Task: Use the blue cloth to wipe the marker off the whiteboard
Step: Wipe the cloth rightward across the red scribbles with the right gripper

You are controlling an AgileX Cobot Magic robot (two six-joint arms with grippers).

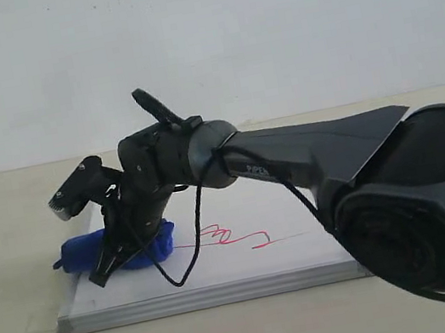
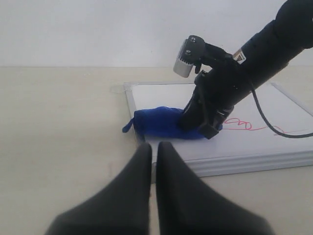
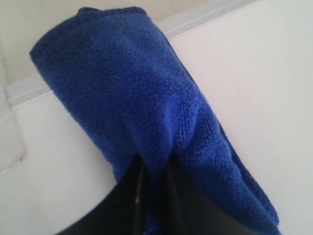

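The whiteboard (image 1: 223,270) lies flat on the table, silver-framed. A thin red marker line (image 1: 235,237) runs across its middle, also in the left wrist view (image 2: 249,127). The blue cloth (image 1: 154,243) rests as a rolled bundle on the board's left part. My right gripper (image 1: 110,264) reaches across and is shut on a fold of the cloth (image 3: 146,107); its dark fingers pinch the plush in the right wrist view (image 3: 154,169). My left gripper (image 2: 153,147) is shut and holds nothing, hovering off the board's near edge. It does not show in the exterior view.
The beige tabletop (image 1: 14,255) surrounds the board, with a pale wall behind. The right arm's thick black body (image 1: 380,182) fills the right side of the exterior view. A black cable (image 1: 194,249) hangs over the board.
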